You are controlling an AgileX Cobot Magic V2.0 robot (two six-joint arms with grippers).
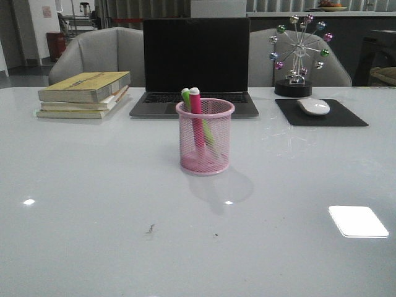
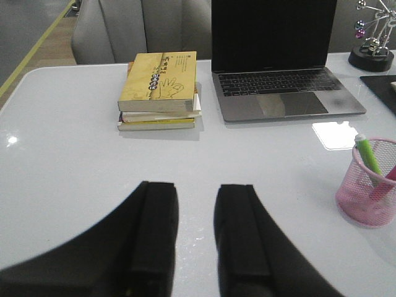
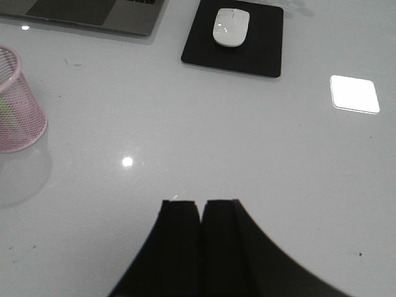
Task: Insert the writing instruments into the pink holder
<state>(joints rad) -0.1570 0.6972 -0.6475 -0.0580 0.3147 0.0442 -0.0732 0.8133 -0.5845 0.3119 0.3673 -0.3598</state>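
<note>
The pink holder point(image 1: 205, 137) stands mid-table in the front view. Inside it lean two writing instruments: a pink highlighter point(image 1: 196, 117) and a lime green one point(image 1: 186, 96), cap ends poking above the rim. The left wrist view also catches the holder point(image 2: 369, 192) off to one side, with the green marker point(image 2: 369, 154) and the pink one point(image 2: 385, 182) in it. My left gripper point(image 2: 197, 189) hovers open over bare table, nothing between its fingers. My right gripper point(image 3: 202, 204) is shut and empty, away from the holder point(image 3: 18, 111). Neither gripper appears in the front view.
A laptop point(image 1: 195, 62) stands behind the holder, a stack of books point(image 1: 83, 94) at the back left. At the back right are a mouse point(image 1: 314, 106) on a black pad point(image 1: 322, 114) and a desk toy with coloured balls point(image 1: 299, 52).
</note>
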